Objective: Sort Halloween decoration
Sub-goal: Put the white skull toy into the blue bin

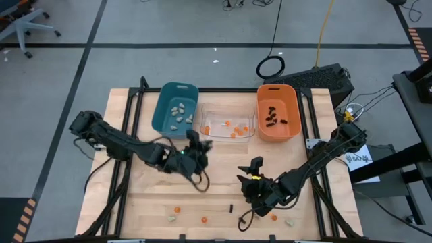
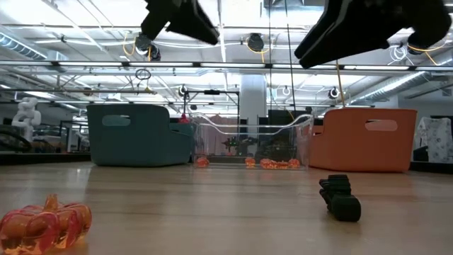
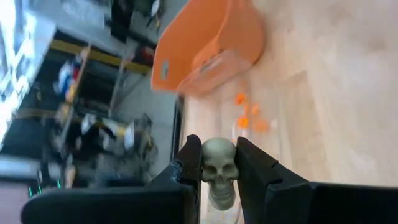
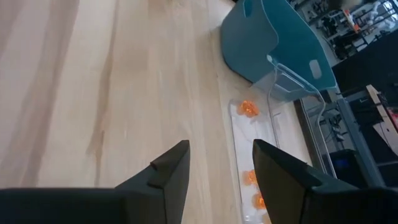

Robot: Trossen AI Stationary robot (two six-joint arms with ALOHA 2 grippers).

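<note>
My left gripper (image 1: 196,143) hangs above the table just in front of the clear bin (image 1: 226,125), shut on a pale skull-shaped trinket (image 3: 219,171). My right gripper (image 1: 255,164) hovers over the table's middle right, open, with only bare wood between its fingers (image 4: 219,155). The teal bin (image 1: 175,108) holds pale lumps, the clear bin orange ones, and the orange bin (image 1: 278,111) black ones. Loose trinkets lie near the front edge: an orange pumpkin (image 2: 46,223), a black one (image 2: 340,198), another orange one (image 1: 204,219) and a pale one (image 1: 289,221). My left gripper pinches the skull by its two sides (image 3: 205,165) between its two fingers, near their free ends. The fingers slant down toward the table's right side. The skull sits lifted clear of the table, its jaw end pointing back toward the wrist.
The three bins stand side by side along the far edge. Open wood lies between them and the loose trinkets at the front. Cables trail from both arms over the table. A black case (image 1: 324,77) lies on the floor behind the orange bin.
</note>
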